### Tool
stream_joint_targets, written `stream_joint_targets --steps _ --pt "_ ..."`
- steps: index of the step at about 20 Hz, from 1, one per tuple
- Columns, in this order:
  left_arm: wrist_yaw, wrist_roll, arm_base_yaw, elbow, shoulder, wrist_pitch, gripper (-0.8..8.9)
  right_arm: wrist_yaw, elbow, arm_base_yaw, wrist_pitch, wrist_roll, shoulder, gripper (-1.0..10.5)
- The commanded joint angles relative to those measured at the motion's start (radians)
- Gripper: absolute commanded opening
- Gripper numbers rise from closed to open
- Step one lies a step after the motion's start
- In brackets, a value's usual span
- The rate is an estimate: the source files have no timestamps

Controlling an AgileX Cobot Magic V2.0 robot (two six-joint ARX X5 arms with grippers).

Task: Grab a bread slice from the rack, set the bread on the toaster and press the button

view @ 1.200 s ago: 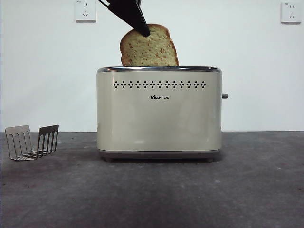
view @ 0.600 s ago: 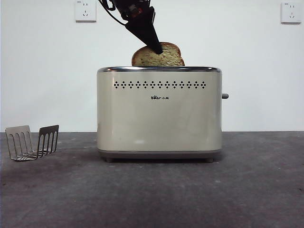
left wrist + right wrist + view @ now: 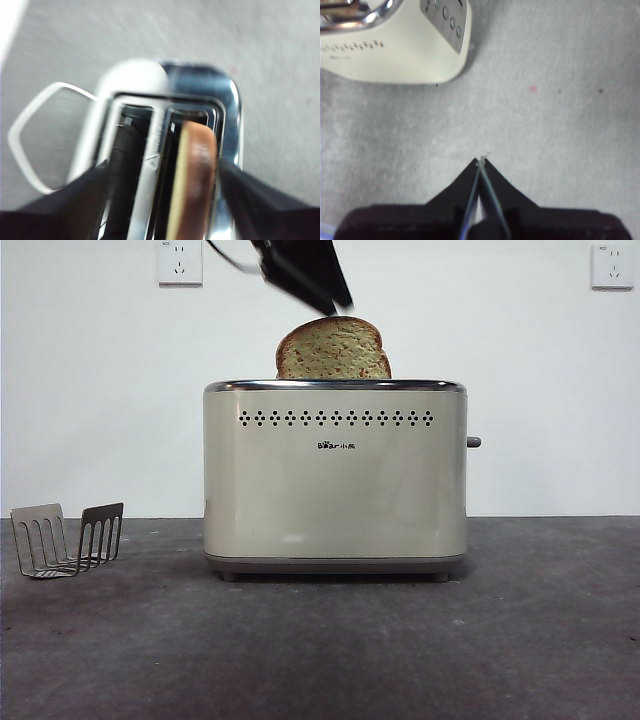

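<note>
Bread standing in the toaster, left hand spread just above it.

The slice of bread (image 3: 333, 348) stands upright in one slot of the toaster (image 3: 335, 480), its rounded top sticking out above the chrome rim; in the left wrist view its crust (image 3: 196, 175) sits in the slot nearer the chrome edge, while the other slot is dark. The left hand (image 3: 312, 275) hangs just over the slice, blurred, its two jaws spread wide to either side of the toaster's top and not touching the bread. The right hand (image 3: 481, 161) waits over the bare grey surface (image 3: 560, 125) near the toaster's end, jaws pressed together. The button (image 3: 473, 442) juts from the toaster's side. The rack (image 3: 68, 538) stands well apart from the toaster on the surface.
</note>
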Motion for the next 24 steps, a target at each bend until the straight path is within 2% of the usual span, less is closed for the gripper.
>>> stream_joint_targets --steps 1,3,4,5,6,7,9,11,12,15,18,21,24 --pt "0.007 -0.119 0.007 -0.006 -0.100 0.004 4.09 -0.001 0.001 0.000 0.047 0.011 0.002 0.0" --pt "0.008 -0.263 0.007 -0.006 -0.172 -0.017 3.99 -0.016 0.001 0.000 0.116 0.063 0.013 0.0" --pt "0.008 -0.332 0.007 -0.006 -0.211 -0.037 3.29 -0.043 0.001 0.000 0.166 0.080 0.027 0.0" --pt "0.008 -0.374 0.006 -0.006 -0.239 -0.058 2.25 -0.069 0.001 0.000 0.207 0.086 0.041 0.0" --pt "0.009 -0.393 0.006 -0.006 -0.272 -0.089 0.79 -0.089 0.001 -0.001 0.268 0.103 0.067 0.0" --pt "0.008 -0.402 0.006 -0.006 -0.295 -0.117 -0.10 -0.107 0.001 -0.001 0.317 0.114 0.092 0.0" --pt "0.008 -0.455 0.008 -0.006 -0.336 -0.190 -0.09 -0.201 0.005 -0.003 0.429 0.169 0.172 0.0" --pt "0.010 -0.574 0.019 -0.006 -0.369 -0.192 -0.09 -0.324 0.028 -0.025 0.529 0.222 0.282 0.0" --pt "0.016 -0.600 0.023 -0.006 -0.382 -0.192 -0.09 -0.366 0.049 -0.034 0.575 0.240 0.343 0.0" --pt "0.015 -0.648 0.014 -0.019 -0.424 -0.195 -0.09 -0.469 0.135 -0.058 0.617 0.264 0.499 0.0" --pt "-0.029 -0.664 -0.023 -0.158 -0.518 -0.194 -0.09 -0.564 0.241 -0.066 0.616 0.279 0.644 0.0" --pt "-0.126 -0.672 -0.032 -0.338 -0.619 -0.194 -0.09 -0.581 0.310 -0.066 0.616 0.285 0.741 0.0" --pt "-0.142 -0.687 -0.032 -0.483 -0.700 -0.194 -0.09 -0.587 0.356 -0.065 0.607 0.297 0.822 0.0"
